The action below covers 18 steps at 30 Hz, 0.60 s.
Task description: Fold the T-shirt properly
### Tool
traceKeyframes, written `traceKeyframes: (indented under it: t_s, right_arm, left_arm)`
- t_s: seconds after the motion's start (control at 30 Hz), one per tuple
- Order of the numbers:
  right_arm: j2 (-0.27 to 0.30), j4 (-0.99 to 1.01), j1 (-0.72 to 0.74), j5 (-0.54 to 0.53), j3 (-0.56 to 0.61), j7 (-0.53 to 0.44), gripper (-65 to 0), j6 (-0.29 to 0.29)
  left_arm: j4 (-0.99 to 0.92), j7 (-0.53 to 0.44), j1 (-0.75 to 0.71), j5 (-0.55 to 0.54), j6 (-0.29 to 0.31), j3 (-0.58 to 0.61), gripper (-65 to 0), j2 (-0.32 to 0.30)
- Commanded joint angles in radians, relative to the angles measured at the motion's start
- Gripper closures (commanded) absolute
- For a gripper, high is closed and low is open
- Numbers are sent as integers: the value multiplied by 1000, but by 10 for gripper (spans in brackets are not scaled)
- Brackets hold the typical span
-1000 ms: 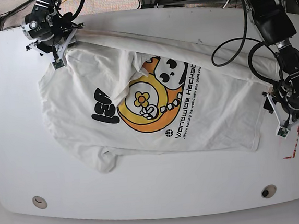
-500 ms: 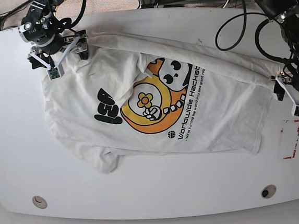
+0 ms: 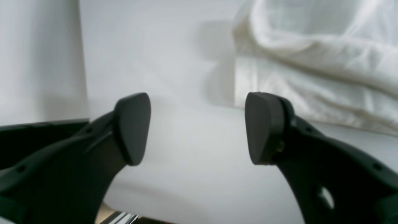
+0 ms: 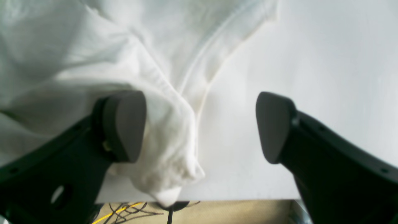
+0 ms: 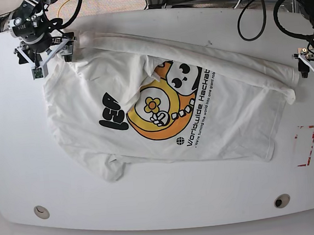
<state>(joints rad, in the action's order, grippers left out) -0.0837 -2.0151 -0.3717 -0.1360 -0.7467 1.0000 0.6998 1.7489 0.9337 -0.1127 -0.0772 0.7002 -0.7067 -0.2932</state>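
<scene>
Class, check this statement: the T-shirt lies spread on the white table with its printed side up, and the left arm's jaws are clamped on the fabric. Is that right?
Not quite. The T-shirt does lie spread on the white table, print up, but the left gripper has its jaws open with only bare table between them. The left wrist view shows the fabric off to one side, ungripped.

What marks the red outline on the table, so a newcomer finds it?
Start at the white table, then find the T-shirt spread across it. Just past the shirt's corner on the base view's right sits a red outline: thin broken lines on bare tabletop, the only red mark.
</scene>
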Motion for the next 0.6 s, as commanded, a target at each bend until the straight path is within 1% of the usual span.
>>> traceKeyframes:
  t_s: [0.0, 0.13, 0.23, 0.43, 0.57]
  right_arm:
    - [-12, -20, -19, -11, -4, 12, -504, -2]
    - [-21, -19, -33, -11, -4, 20, -501, -2]
    - [-24, -17, -59, -11, 0, 20, -503, -2]
    - [-26, 0, -59, -11, 0, 20, -503, -2]
    - [-17, 27, -56, -7, 0, 15, -503, -2]
  left_arm:
    - [-17, -20, 15, -16, -2, -3, -447, -21]
    - [-60, -29, 48, -16, -2, 0, -447, -31]
    - [-99, -68, 80, -9, -2, 0, -446, -39]
    - [-175, -133, 103, -13, -2, 6, -446, -39]
    - [-223, -146, 160, -9, -2, 52, -446, -42]
